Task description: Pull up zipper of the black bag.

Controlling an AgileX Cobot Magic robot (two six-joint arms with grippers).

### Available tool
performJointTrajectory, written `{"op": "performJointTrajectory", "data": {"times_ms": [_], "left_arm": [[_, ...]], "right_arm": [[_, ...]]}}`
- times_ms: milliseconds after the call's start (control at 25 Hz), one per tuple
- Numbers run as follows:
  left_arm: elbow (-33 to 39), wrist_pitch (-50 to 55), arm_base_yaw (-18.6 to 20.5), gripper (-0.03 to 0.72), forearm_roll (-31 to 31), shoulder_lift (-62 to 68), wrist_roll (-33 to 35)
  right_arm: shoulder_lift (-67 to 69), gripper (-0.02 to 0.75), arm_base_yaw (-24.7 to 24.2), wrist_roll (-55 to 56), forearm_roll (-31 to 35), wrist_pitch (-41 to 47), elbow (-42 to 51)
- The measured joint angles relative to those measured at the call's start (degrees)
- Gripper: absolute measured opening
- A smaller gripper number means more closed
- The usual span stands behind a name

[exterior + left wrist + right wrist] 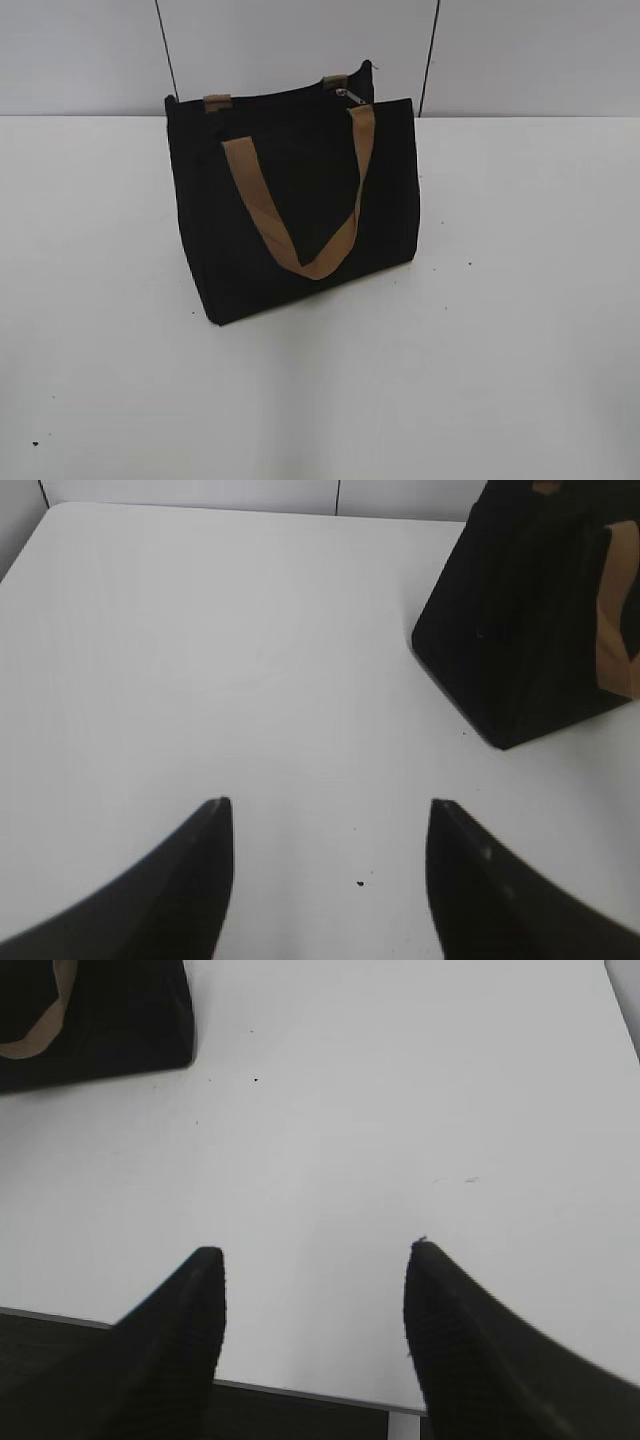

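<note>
The black bag (290, 200) stands upright at the middle back of the white table, with a tan loop handle (300, 200) hanging down its front. The small silver zipper pull (348, 96) sits at the top right end of the bag's opening. Neither arm shows in the exterior view. My left gripper (330, 805) is open and empty above bare table, with the bag (530, 620) far to its upper right. My right gripper (315, 1250) is open and empty near the table's front edge, with the bag's corner (110, 1020) at the upper left.
The white table (520, 300) spreads wide round the bag. Its front edge (300, 1392) runs under my right fingers. A grey wall with two dark vertical seams (430, 50) stands behind. Small dark specks (360, 884) lie on the tabletop.
</note>
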Motion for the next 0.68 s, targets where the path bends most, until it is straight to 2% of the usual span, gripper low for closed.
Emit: {"op": "performJointTrajectory", "data": {"times_ms": [680], "left_arm": [[0.0,0.0,0.0,0.469,1.5,0.0,0.1]], "right_arm": [[0.0,0.44,0.0,0.0,0.1,0.0,0.0]]}}
